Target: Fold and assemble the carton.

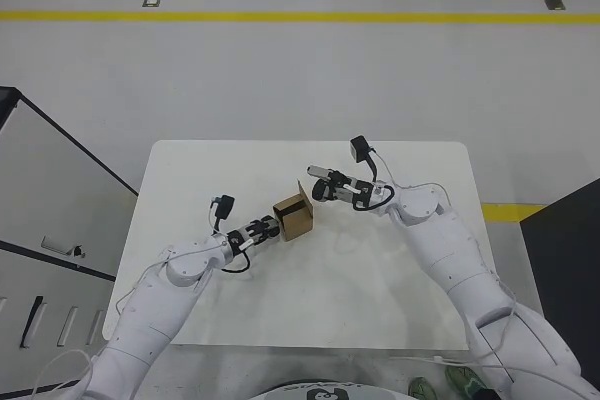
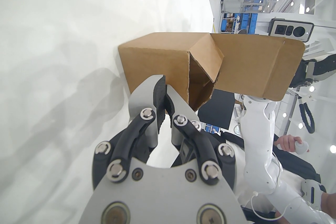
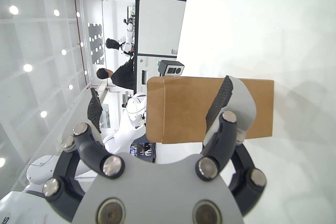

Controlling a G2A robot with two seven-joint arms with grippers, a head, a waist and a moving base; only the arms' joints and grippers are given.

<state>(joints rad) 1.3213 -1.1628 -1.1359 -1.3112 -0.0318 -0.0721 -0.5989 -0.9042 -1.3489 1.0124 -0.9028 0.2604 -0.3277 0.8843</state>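
One white rectangular table [image 1: 380, 290] is carrying the work, its bare surface lying open on every side of the middle. The brown cardboard carton [image 1: 295, 216] is sitting near the table's centre, well apart from all four edges, partly folded, with one long flap [image 1: 302, 192] standing up on its far side. The left gripper [image 2: 164, 93] is shut on nothing, its closed fingertips against the outer face of the carton's side wall. The right gripper [image 3: 160, 89] is hanging just beside the raised flap with its fingers spread wide, one fingertip [image 3: 225, 93] lying across the flap's face.
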